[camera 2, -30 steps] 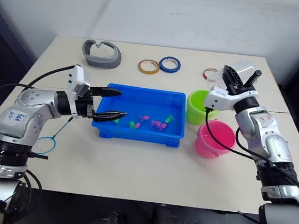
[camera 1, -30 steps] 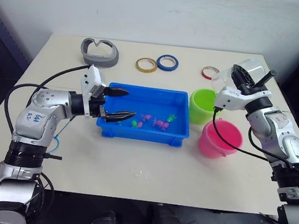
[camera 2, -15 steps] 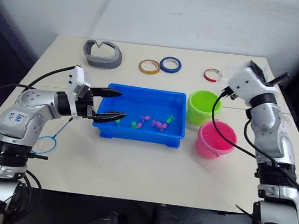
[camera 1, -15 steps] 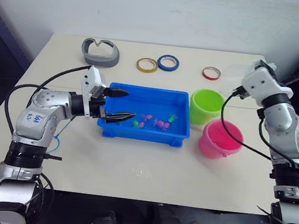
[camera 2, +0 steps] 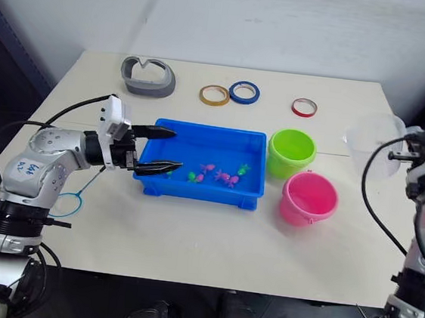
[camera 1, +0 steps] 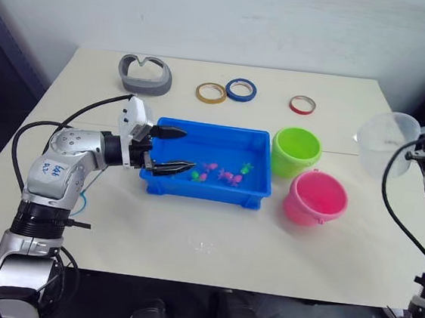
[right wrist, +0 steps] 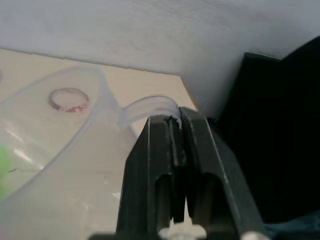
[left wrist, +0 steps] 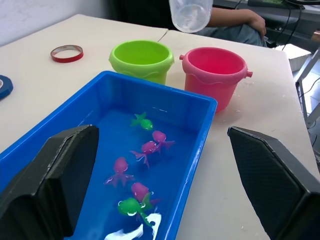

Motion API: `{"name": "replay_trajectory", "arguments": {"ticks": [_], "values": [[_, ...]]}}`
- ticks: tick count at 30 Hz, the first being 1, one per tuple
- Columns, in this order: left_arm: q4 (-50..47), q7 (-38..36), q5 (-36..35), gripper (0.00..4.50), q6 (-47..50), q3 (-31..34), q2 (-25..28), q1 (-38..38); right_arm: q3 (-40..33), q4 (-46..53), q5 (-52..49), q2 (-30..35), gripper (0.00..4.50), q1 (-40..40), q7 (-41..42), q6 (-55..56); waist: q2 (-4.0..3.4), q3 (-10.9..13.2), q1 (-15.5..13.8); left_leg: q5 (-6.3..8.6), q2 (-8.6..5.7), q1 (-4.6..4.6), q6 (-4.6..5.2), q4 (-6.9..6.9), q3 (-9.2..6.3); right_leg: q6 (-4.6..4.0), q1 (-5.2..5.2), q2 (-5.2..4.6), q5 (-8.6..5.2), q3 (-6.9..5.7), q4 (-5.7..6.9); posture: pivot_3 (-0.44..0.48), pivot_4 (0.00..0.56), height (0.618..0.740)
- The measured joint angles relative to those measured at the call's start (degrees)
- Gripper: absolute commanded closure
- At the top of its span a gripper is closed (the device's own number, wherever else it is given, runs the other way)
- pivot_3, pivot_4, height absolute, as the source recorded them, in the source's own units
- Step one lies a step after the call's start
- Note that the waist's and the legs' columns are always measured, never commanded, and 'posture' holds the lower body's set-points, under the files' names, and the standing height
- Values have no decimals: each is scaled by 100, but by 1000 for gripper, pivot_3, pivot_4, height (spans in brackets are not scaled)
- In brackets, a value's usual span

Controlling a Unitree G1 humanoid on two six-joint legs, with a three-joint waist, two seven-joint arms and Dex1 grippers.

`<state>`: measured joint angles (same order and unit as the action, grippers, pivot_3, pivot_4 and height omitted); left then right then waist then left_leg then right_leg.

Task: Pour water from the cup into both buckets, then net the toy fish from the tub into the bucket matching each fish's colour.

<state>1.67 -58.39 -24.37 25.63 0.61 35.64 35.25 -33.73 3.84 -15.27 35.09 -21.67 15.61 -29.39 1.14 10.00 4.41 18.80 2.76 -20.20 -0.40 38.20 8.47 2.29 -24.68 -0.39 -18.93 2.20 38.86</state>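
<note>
Item one, my right hand: fingers clamped on the thin handle tab of the cup, which hangs in the air over the counter's right part, well clear of both buckets. Item two, my left hand: fingers spread apart, empty, hovering over the left end of the tub. Item three, the buckets: the green bucket stands just right of the tub, the pink bucket in front of it, the two nearly touching. Item four, the toy fish: pink and green ones clustered in the water near the middle of the tub, none netted yet. Item five, the net: lying on the counter near my left elbow — partly hidden by the arm. Sundries: three tape rings and a grey curved piece along the far edge. Whether the cup holds water I cannot tell; I judge the pouring is at or near its end. To do this step well, I should keep the cup level while it travels and set it down far from the buckets — then free the left hand for the net's stick handle.
</note>
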Motion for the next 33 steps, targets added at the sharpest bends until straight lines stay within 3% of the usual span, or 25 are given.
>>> {"name": "replay_trajectory", "arguments": {"ticks": [8,12,24,28,30,33], "values": [[186,-93,21,0,-71,-174,-184,81,-743,1038,-797,-1233,4425,1542,-504,-689,0,0,23,-1,-4,1,-2,-4,2,0,0,-1,0,3,1,0,150,738],[333,-131,26,0,-71,-195,-219,252,-795,972,-871,-1595,4425,1633,-771,-429,-1,0,36,-2,-5,3,-2,-3,3,0,0,0,0,4,3,0,150,738],[395,-251,93,0,-74,-214,-198,333,-676,504,-826,-1764,4425,1792,-1156,361,-1,0,27,-2,-4,3,-2,-5,2,0,1,0,0,4,0,0,150,738],[395,-257,99,0,-74,-214,-196,334,-560,458,-784,-1762,3115,1840,-1241,396,-1,0,30,-2,-4,4,-3,-4,2,0,1,1,0,4,1,0,150,738],[394,-257,101,0,-73,-214,-195,334,-469,415,-734,-1758,2014,1885,-1260,393,-1,0,28,-2,-4,3,-3,-5,2,0,0,0,0,4,1,0,150,738],[393,-256,102,0,-72,-214,-195,333,-436,393,-707,-1702,766,1965,-1268,354,-1,0,20,-2,-4,3,-3,-5,2,0,0,0,0,4,0,0,150,738]]}}
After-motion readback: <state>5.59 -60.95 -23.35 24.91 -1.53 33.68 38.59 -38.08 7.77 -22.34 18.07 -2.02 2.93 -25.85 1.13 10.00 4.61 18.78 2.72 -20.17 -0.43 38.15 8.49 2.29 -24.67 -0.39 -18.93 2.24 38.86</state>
